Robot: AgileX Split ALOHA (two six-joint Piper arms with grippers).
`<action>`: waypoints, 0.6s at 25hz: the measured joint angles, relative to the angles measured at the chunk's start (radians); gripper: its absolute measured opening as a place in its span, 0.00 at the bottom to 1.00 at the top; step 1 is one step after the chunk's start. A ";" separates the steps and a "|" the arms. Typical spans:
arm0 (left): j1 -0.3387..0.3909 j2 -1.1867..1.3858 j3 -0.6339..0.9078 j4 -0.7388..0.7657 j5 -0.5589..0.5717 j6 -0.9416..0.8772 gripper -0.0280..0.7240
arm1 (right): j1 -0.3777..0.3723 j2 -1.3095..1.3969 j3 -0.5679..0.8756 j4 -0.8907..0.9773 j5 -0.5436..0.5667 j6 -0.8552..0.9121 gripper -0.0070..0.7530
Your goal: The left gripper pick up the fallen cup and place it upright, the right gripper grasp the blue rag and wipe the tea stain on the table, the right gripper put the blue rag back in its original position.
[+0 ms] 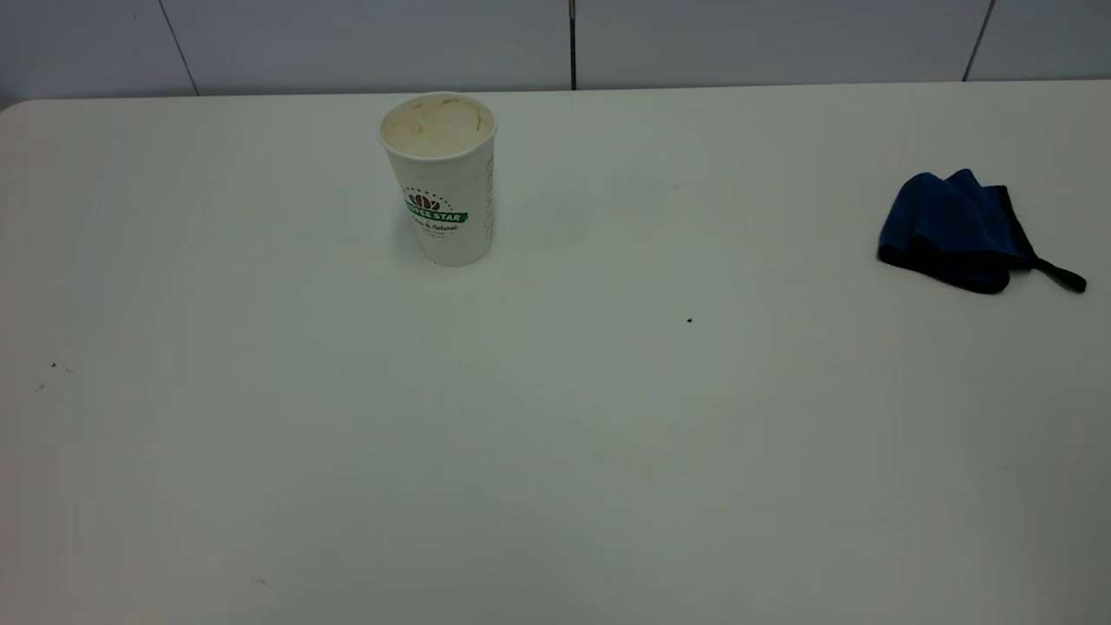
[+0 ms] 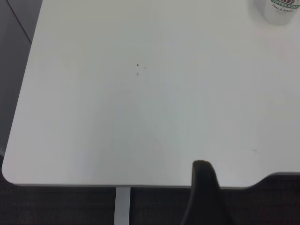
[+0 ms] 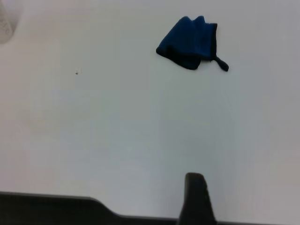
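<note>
The cup (image 1: 443,178) stands upright at the back left of the table (image 1: 555,477), its tea-stained inside facing up; its base shows at the edge of the left wrist view (image 2: 281,11). The blue rag (image 1: 955,227) lies crumpled at the right side, its black strap trailing toward the table's edge, and also shows in the right wrist view (image 3: 190,42). Of the tea stain, only a faint yellowish tinge (image 1: 538,247) remains just right of the cup. Neither arm appears in the exterior view. The left gripper (image 2: 202,169) hovers near the table's front edge, the right gripper (image 3: 194,180) likewise, both far from cup and rag.
A grey panelled wall (image 1: 555,43) runs behind the table. A tiny dark speck (image 1: 689,320) sits mid-table, with fainter specks at the left (image 1: 52,366). The left wrist view shows the rounded corner (image 2: 11,178), a white leg (image 2: 123,206) and dark floor below.
</note>
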 joint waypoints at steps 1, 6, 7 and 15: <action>0.000 0.000 0.000 0.000 0.000 0.000 0.75 | 0.000 -0.011 0.000 0.000 0.000 0.001 0.79; 0.000 0.000 0.000 0.000 0.000 0.000 0.75 | 0.000 -0.037 0.000 0.000 0.000 0.003 0.79; 0.000 0.000 0.000 0.000 0.000 0.000 0.75 | 0.000 -0.037 0.000 0.000 0.000 0.003 0.79; 0.000 0.000 0.000 0.000 0.000 0.000 0.75 | 0.000 -0.037 0.000 -0.001 0.000 0.006 0.79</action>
